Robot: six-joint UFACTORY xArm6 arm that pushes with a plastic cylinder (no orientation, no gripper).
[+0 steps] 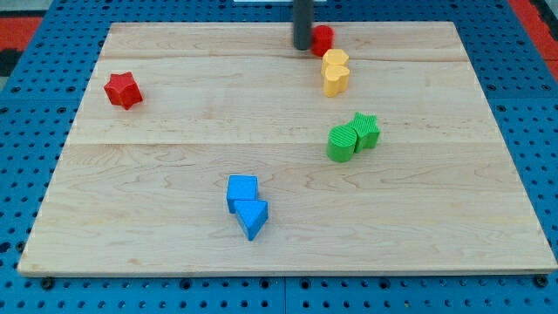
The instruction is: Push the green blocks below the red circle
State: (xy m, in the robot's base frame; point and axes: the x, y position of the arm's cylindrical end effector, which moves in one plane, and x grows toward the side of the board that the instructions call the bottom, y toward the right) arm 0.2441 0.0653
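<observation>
A red circle block point(323, 38) sits near the board's top edge, partly hidden by my rod. My tip point(302, 47) rests just to its left, touching or nearly touching it. Two green blocks lie right of centre, side by side: a rounded one point(342, 143) and a star-like one point(366, 130) to its upper right. They are well below the red circle, with two yellow blocks between.
Two yellow blocks point(335, 71) sit stacked in a line just below the red circle. A red star block point(123, 90) is at the view's left. A blue cube point(241, 191) and a blue triangle point(253, 217) lie at bottom centre. The wooden board point(174, 262) ends at blue pegboard.
</observation>
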